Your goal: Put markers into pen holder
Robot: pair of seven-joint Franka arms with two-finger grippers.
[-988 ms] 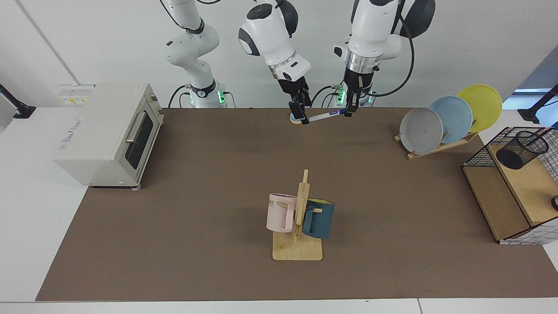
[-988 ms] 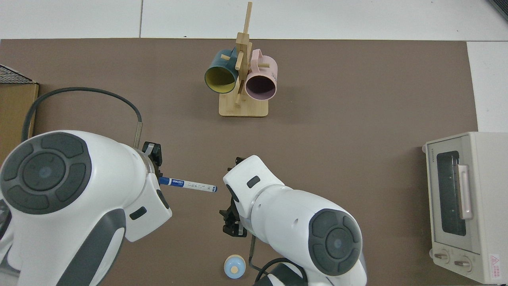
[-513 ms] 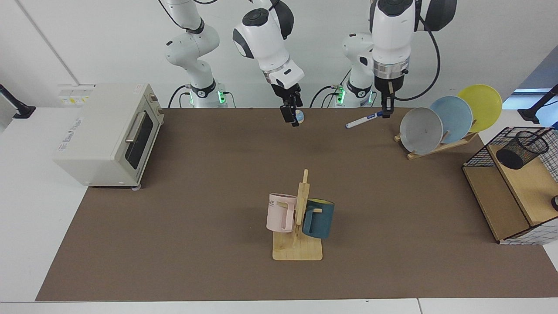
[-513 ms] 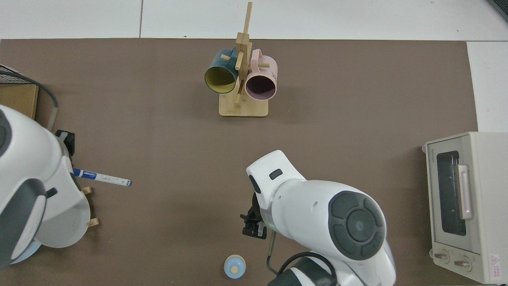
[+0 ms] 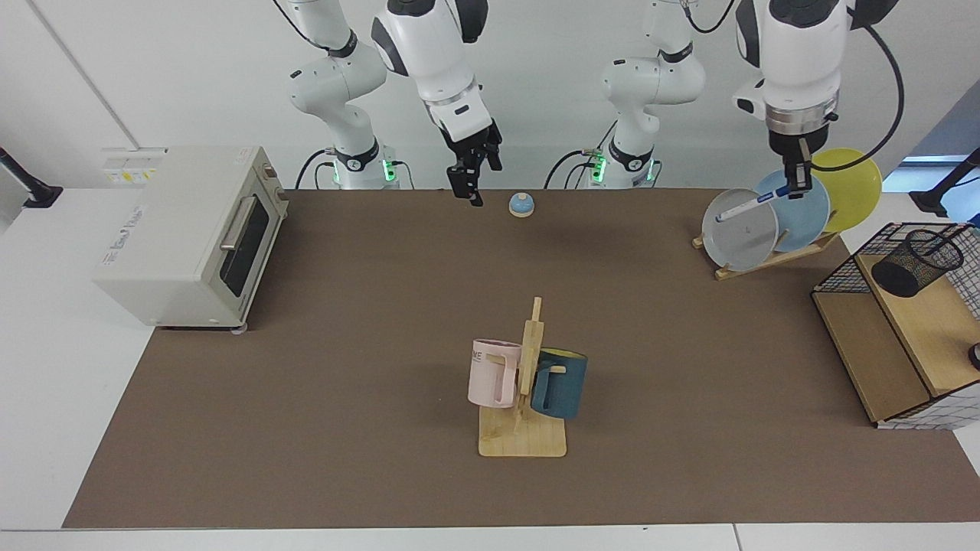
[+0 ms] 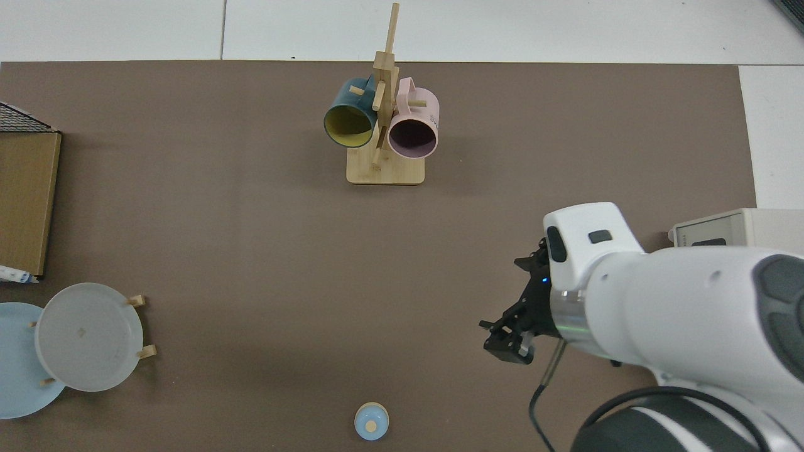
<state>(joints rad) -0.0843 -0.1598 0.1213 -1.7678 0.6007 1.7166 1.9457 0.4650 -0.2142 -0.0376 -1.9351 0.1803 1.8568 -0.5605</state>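
Above the plate rack (image 5: 766, 256), the left gripper (image 5: 796, 184) is gripping the marker (image 5: 746, 208) by one end. Well apart, the pen holder (image 5: 916, 262) is sitting in the shelf basket (image 5: 842, 275), nothing visible inside. Over the brown mat (image 5: 383, 367), the right gripper (image 5: 468, 184) is hanging with fingers parted.

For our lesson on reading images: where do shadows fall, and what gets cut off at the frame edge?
Facing view: faint soft shadows lie under the mug rack and beside the toaster oven. Top view: the marker is cropped at the edge, and one arm hides part of the toaster oven.

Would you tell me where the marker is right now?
In the facing view the marker hangs slanted from the left gripper, in the air in front of the grey plate and blue plate.
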